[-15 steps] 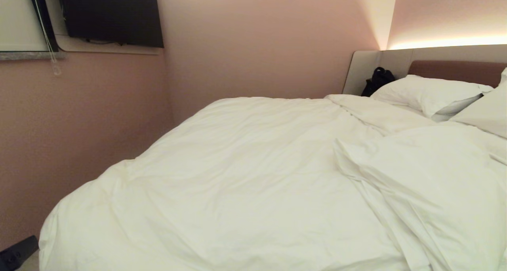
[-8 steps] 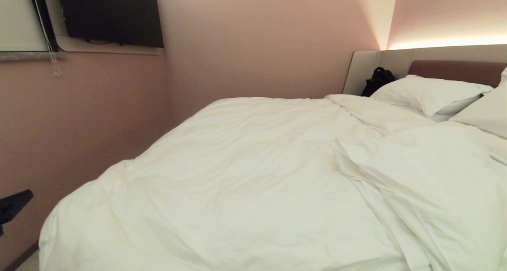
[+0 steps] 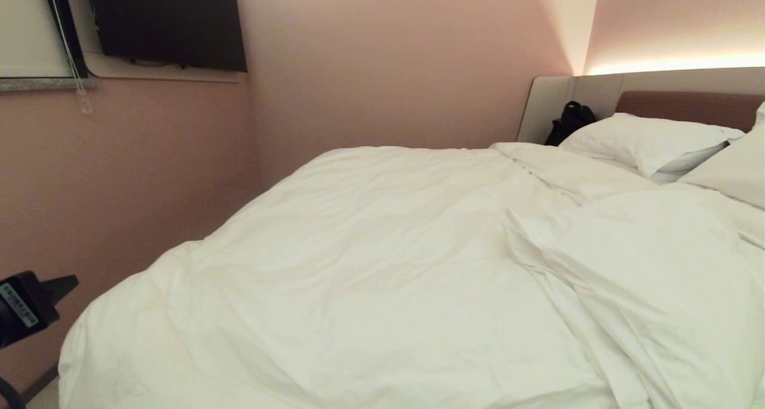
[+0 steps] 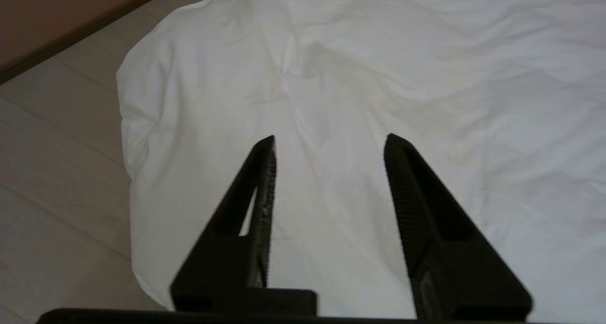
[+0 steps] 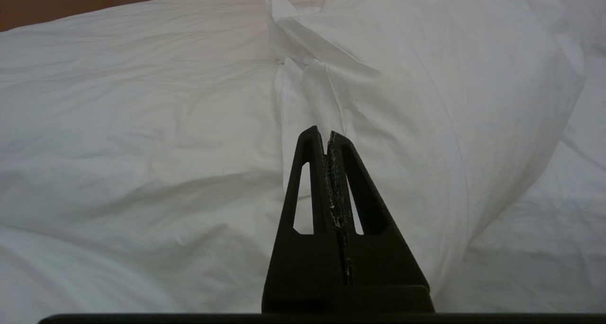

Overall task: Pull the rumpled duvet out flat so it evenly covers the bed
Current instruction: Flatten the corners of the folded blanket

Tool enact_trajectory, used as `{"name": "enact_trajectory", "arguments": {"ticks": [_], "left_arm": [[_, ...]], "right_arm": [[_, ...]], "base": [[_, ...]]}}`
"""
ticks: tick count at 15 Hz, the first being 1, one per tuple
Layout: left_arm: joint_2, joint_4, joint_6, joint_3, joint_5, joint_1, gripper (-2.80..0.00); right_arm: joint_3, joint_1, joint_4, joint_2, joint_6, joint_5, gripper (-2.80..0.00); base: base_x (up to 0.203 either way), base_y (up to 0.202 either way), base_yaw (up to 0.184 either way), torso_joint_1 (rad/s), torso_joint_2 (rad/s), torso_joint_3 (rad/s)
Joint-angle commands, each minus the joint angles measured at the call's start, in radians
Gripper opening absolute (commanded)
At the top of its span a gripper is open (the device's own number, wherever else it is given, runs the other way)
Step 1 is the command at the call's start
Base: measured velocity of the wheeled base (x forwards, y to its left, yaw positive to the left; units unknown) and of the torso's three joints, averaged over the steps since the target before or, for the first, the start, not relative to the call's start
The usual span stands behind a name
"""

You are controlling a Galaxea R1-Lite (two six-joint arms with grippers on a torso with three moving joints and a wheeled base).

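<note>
Rumpled duvet on the bed, left gripper poised over its corner.

The bed fills the head view from 6 to 3 o'clock, its duvet spread across it with a folded-back flap bunched at 4 o'clock below the pillows. The left gripper, at 8 o'clock, hangs above the duvet's foot corner with fingers parted, holding nothing. The right gripper is clenched empty over the flap's fold.
</note>
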Motion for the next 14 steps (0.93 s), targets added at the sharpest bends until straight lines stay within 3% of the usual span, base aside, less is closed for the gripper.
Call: {"name": "enact_trajectory", "arguments": {"ticks": [1, 6, 12, 14], "left_arm": [[-0.029, -0.004, 0.000, -0.001, -0.003, -0.001, -2.80], [-0.213, 0.007, 0.089, 0.028, -0.091, -0.006, -2.80], [-0.366, 0.037, 0.131, 0.085, -0.140, -0.007, -2.80], [-0.445, 0.069, 0.174, 0.103, -0.155, -0.007, -2.80]], "right_arm": [[0.000, 0.000, 0.000, 0.001, 0.000, 0.000, -2.80], [0.000, 0.000, 0.000, 0.001, 0.000, 0.001, -2.80], [0.000, 0.000, 0.000, 0.001, 0.000, 0.000, -2.80], [0.000, 0.000, 0.000, 0.001, 0.000, 0.000, -2.80]], "base": [[0.000, 0.000, 0.000, 0.000, 0.00, 0.000], [0.000, 0.000, 0.000, 0.000, 0.00, 0.000], [0.000, 0.000, 0.000, 0.000, 0.00, 0.000], [0.000, 0.000, 0.000, 0.000, 0.00, 0.000]]}}
